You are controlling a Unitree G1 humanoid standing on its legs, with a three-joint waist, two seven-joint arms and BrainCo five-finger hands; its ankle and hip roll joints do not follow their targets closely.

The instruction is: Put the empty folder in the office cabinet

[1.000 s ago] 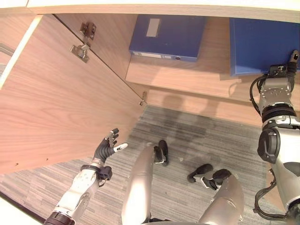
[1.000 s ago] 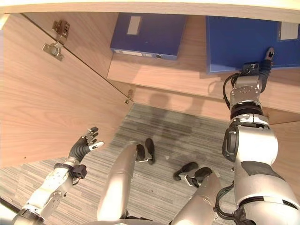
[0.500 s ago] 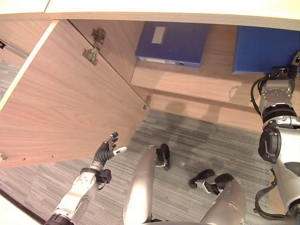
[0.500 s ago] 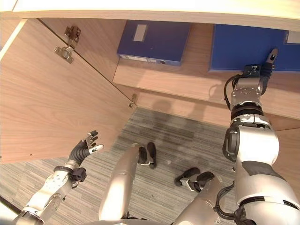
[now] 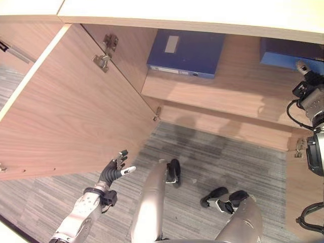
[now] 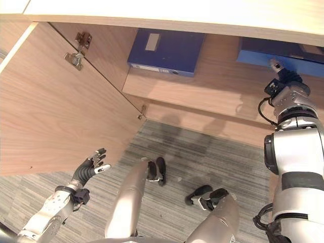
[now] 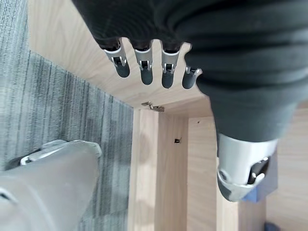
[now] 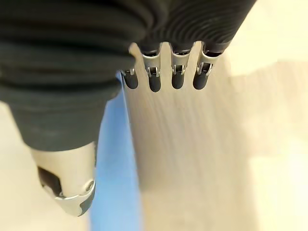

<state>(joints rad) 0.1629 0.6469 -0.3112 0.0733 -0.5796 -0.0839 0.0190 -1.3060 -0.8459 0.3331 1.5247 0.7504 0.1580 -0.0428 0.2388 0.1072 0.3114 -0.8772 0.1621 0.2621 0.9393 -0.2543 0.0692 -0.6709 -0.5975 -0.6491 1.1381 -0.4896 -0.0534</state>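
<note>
My right robot hand is open and holds nothing. It is near the blue folder on the cabinet shelf. My left robot hand is open too. I think the folder is light, stiff and smooth, so I'd grab its spine.

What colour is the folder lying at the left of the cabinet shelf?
The folder is blue, with a pale label on its top face; it shows best in the left eye view.

Count: two blue folders on the cabinet shelf, one lying left, one far right; two open cabinet doors; three door hinges.
</note>
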